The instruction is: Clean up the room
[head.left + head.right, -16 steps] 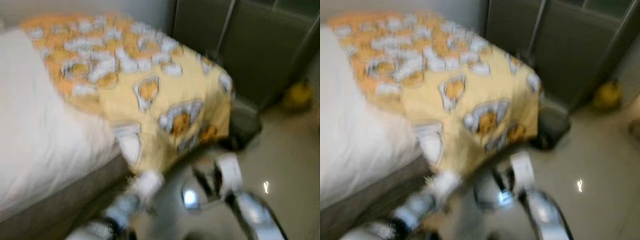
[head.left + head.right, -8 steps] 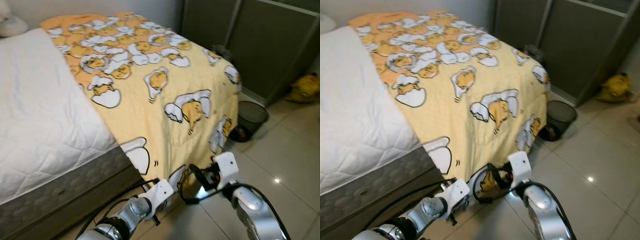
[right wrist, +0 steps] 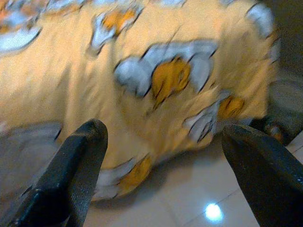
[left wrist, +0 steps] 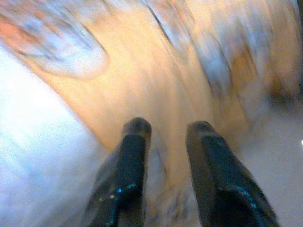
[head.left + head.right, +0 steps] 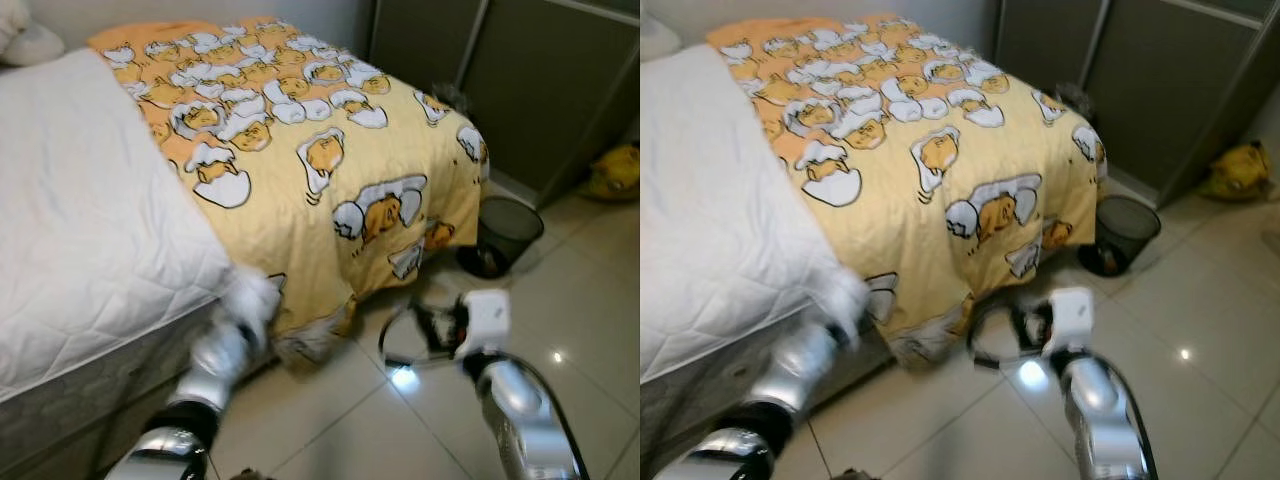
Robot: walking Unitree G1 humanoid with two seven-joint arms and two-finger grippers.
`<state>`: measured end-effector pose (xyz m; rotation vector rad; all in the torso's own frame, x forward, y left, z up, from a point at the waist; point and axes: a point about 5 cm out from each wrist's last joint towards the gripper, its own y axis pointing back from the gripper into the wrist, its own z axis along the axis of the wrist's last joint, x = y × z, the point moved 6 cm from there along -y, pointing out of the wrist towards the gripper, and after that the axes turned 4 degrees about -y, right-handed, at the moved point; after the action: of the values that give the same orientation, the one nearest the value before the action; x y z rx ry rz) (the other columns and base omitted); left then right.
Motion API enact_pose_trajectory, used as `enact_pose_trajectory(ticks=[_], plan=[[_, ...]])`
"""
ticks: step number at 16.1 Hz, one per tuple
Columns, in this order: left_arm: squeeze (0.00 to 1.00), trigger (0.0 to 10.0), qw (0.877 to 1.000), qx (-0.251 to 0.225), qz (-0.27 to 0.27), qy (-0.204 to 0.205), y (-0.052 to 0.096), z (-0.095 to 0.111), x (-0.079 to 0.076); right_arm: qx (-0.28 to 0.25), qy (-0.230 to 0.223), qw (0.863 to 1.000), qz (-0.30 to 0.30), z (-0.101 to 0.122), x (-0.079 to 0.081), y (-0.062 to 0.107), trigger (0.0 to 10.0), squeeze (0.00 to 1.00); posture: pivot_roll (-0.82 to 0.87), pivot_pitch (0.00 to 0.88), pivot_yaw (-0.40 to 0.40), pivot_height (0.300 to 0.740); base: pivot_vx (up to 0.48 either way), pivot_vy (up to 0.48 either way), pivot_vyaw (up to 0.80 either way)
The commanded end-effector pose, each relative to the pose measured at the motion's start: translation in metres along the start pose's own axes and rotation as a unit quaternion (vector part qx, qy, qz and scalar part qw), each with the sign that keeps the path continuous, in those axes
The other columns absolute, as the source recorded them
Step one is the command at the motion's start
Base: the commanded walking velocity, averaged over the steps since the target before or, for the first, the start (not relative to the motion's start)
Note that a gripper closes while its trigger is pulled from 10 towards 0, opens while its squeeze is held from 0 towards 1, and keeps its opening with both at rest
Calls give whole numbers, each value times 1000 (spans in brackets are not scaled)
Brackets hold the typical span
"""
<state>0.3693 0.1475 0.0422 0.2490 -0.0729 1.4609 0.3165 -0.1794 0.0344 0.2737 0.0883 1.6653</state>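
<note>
**Operator:** While the robot faces the bed, where do you see the item to handle?

**Guide:** You have the yellow blanket (image 5: 330,150) draped over the foot half of the bed (image 5: 90,230). It runs from 12 o'clock in the head views down to a hanging hem near the centre, and that hem hangs just above the tiled floor (image 5: 330,420). The white quilted mattress is bare at 9 o'clock.

**Operator:** What state is each claw in?

**Guide:** The left claw (image 4: 168,137) has its fingers parted by a narrow gap, with nothing between them. It points at the blanket's edge where yellow fabric meets white mattress. The right claw (image 3: 163,142) is spread wide and empty, aimed at the hanging side of the blanket. In the head views its arm sits at 5 o'clock, above the floor.

**Operator:** How should you carry out the grasp?

**Guide:** My judgement is that the step in hand is taking hold of the blanket's lower edge to straighten it.
1. Bring the left claw onto the hem so one finger passes under the fabric.
2. Pinch a single layer; a bunched fold may slip.
3. Keep the right claw apart from the wastebasket (image 5: 508,230) at 3 o'clock.
4. Lift before pulling, so the hem does not drag on the floor.
</note>
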Motion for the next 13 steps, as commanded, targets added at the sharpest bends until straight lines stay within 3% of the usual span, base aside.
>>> enact_pose_trajectory(ticks=[1, 3, 4, 5, 6, 8, 10, 13], plan=[[1000, 10000, 998, -23, 46, 30, 4, 11, 20, -32, -13, 999, -23, 17, -8, -6, 10000, 0, 0, 0, -11, 740, 0, 0, 494], [1000, 10000, 996, -13, 87, 20, 4, 9, 36, -44, -10, 999, -27, 26, -8, -15, 10000, 0, 27, 0, -20, 740, 0, -480, 575], [0, 10000, 993, 5, 120, 19, -1, 7, 45, -52, -11, 999, -11, 34, 3, -28, 10000, 0, 35, 0, -23, 740, 0, -480, 488], [0, 10000, 991, 7, 133, 23, -1, 7, 48, -57, -11, 998, -7, 38, 7, -32, 10000, 0, 34, 0, -22, 740, 0, -480, 475], [0, 10000, 991, -4, 135, -1, 2, 14, 47, -73, -18, 997, -9, 46, 9, -35, 10000, 0, 31, 0, -15, 740, 0, -480, 475], [0, 10000, 991, 1, 133, -20, 6, 14, 47, -90, -45, 994, -37, 50, -4, -33, 10000, 0, 14, 0, 36, 740, 0, -476, 478], [0, 10000, 991, 1, 128, -29, -1, 21, 45, -95, -46, 993, -53, 47, -11, -32, 10000, 0, 4, 0, 59, 740, 0, -472, 475], [0, 10000, 991, 10, 125, -39, -9, 28, 42, -95, -35, 994, -47, 45, -10, -30, 10000, 0, -6, 0, 67, 740, 0, -472, 473]])
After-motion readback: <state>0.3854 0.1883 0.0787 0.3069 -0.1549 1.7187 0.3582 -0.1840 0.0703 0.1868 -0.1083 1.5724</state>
